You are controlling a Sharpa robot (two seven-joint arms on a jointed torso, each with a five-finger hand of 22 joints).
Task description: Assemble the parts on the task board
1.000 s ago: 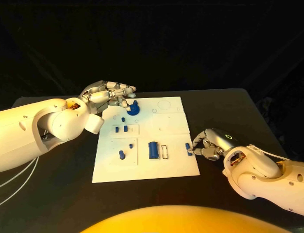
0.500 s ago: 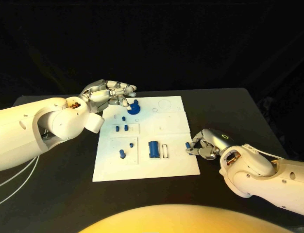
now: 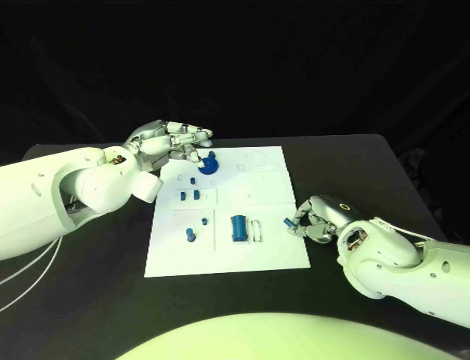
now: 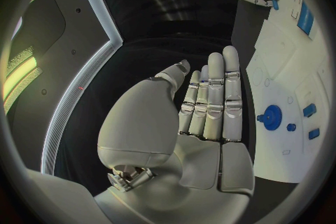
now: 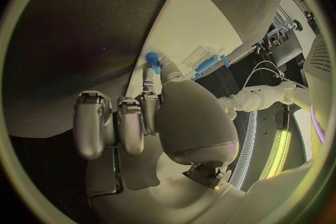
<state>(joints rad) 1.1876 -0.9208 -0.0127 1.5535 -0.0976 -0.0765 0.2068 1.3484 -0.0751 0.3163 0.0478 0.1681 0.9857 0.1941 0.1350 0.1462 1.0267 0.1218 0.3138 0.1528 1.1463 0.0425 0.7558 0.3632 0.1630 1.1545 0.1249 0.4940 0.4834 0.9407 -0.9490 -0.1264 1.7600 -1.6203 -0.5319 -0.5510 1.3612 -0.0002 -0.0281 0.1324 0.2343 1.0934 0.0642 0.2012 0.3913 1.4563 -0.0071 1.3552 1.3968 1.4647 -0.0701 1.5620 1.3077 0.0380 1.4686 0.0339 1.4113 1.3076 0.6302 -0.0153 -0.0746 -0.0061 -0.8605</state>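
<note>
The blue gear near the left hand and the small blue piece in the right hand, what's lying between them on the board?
In the head view, between the blue gear and the small blue piece lies bare white task board with only faint outlined recesses.

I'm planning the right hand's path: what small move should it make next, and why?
Probably carry the small blue part inward over the board. The right hand pinches it just at the board's right edge, beside the white frame and the large blue block; the left hand is empty at the far-left corner.

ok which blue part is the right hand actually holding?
The small blue piece pinched in the right hand at the board's right edge; the others lie on the board.
</note>
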